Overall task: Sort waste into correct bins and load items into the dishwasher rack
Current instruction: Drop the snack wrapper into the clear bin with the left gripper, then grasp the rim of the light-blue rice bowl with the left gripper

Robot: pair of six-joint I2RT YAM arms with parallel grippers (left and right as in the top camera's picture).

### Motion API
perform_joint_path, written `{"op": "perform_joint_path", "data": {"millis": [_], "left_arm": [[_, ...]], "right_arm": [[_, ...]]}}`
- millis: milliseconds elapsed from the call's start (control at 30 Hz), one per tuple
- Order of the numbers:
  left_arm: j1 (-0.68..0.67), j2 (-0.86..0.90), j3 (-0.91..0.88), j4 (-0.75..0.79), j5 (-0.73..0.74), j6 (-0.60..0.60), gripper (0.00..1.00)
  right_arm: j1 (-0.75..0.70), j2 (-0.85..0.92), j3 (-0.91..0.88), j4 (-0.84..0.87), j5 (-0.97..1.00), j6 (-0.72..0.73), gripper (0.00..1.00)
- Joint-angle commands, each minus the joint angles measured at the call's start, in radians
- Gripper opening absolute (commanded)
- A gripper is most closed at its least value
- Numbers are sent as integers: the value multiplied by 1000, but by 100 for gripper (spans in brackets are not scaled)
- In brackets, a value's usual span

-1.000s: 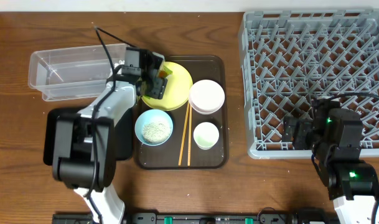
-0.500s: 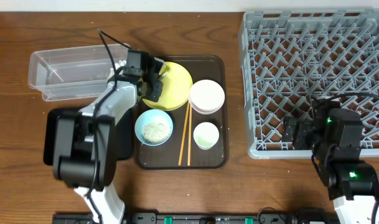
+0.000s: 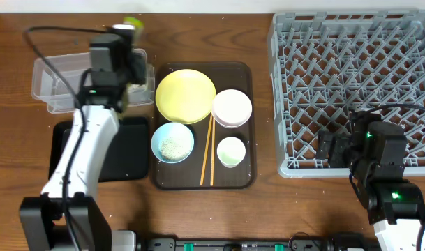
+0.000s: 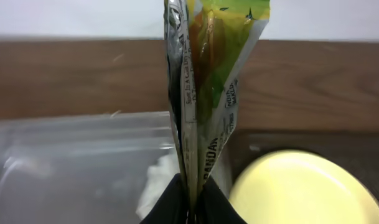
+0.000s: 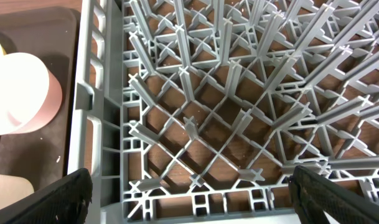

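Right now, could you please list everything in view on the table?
dishwasher rack: one, grey, right side of table
serving tray: one, dark brown, centre
plate: one, yellow, on serving tray, back left
white-pink bowl: one, on serving tray, back right
light blue bowl: one, on serving tray, front left
rice grains: many, white, in light blue bowl
cup: one, pale green, on serving tray, front right
chopsticks: one pair, wooden, on serving tray, middle
clear box: one, transparent, back left
paper: count unclear, white, in clear box
black tray: one, front left
snack wrapper: one, green-yellow, held by left gripper above clear box's right end
left gripper: one, black, shut on snack wrapper
right gripper: one, black, open over dishwasher rack's near edge
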Motion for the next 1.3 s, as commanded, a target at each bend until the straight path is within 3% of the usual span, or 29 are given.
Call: {"op": "perform_joint_path", "data": {"millis": [0, 67, 133, 300, 567, 733, 900, 1033, 1267], "left_arm": [[81, 57, 5, 25, -42, -213, 11], [115, 87, 5, 42, -42, -290, 12], [138, 114, 5, 61, -36, -349, 34], [156, 137, 5, 85, -14, -411, 61], [143, 32, 5, 60, -5, -411, 62], [85, -40, 5, -103, 12, -410, 62], [-30, -53, 5, -348, 178, -410, 61], [-152, -31, 5, -520, 163, -389, 62], [-330, 64, 5, -608, 163, -384, 62]], "right_arm": [[-6, -3, 22, -1, -2, 11, 99], [-6, -3, 22, -2, -2, 11, 99], [-6, -3, 22, -2, -9, 11, 99], [-6, -3, 22, -2, -8, 11, 99], [-6, -3, 22, -1, -8, 11, 99], [-6, -3, 22, -1, -8, 11, 99], [-6, -3, 22, -3, -8, 11, 99], [-6, -3, 22, -6, -8, 11, 99], [-6, -3, 22, -9, -8, 11, 99]]}}
